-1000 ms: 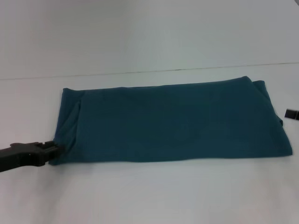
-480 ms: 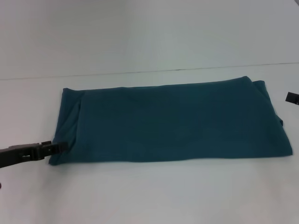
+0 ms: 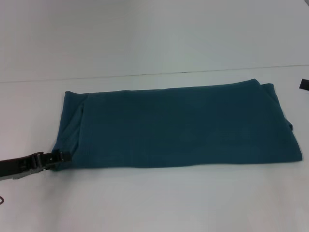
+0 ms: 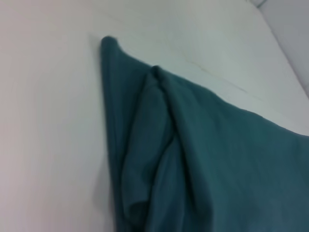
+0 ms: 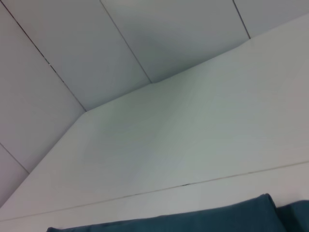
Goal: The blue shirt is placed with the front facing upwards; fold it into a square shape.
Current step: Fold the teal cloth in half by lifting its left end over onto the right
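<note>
The blue shirt (image 3: 178,126) lies flat on the white table as a long folded rectangle, plain side up, with no lettering showing. A folded-in flap runs along its left end (image 3: 72,128). My left gripper (image 3: 62,156) reaches in from the left edge and touches the shirt's near left corner. In the left wrist view that end of the shirt (image 4: 193,159) fills about half the picture, creased into long ridges. Only a dark sliver of my right gripper (image 3: 304,84) shows at the right edge, beyond the shirt's right end. The right wrist view catches just the shirt's far edge (image 5: 193,223).
The white table (image 3: 154,203) extends all around the shirt, with a broad bare strip in front. A thin seam (image 3: 145,75) crosses the table behind the shirt. Pale wall panels (image 5: 120,43) stand beyond the table.
My left gripper has stayed at the shirt's near left corner and opened wider. The right gripper has drifted farther back along the right edge. The shirt has barely moved.
</note>
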You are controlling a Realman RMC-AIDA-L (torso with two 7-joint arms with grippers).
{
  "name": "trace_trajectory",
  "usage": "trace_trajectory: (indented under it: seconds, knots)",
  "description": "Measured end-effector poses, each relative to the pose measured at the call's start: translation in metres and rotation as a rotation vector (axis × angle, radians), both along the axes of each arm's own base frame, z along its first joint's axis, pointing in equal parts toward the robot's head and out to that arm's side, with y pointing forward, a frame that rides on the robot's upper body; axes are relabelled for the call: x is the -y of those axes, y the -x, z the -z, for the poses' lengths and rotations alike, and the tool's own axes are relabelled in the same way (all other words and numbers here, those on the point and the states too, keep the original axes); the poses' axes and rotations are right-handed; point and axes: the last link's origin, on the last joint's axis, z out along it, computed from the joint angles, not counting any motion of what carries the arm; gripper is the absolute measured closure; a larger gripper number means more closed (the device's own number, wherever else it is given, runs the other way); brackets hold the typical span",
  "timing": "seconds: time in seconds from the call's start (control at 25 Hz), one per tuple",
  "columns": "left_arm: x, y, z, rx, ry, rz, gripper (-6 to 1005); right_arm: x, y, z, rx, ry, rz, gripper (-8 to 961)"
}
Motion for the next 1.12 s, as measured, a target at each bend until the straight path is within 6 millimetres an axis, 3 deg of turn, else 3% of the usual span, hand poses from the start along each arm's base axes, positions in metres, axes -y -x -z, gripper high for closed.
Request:
trace_trajectory:
  seconds: [0.32,1.12]
  knots:
    - [-0.002,-0.005,0.001,0.015,0.053,-0.052,354,-0.009,0.007,-0.009,0.016,0.001,-0.022,34]
    - [-0.011,-0.011,0.027,0.071,0.115,-0.115,353,-0.01,0.013,-0.02,0.055,-0.018,-0.052,35]
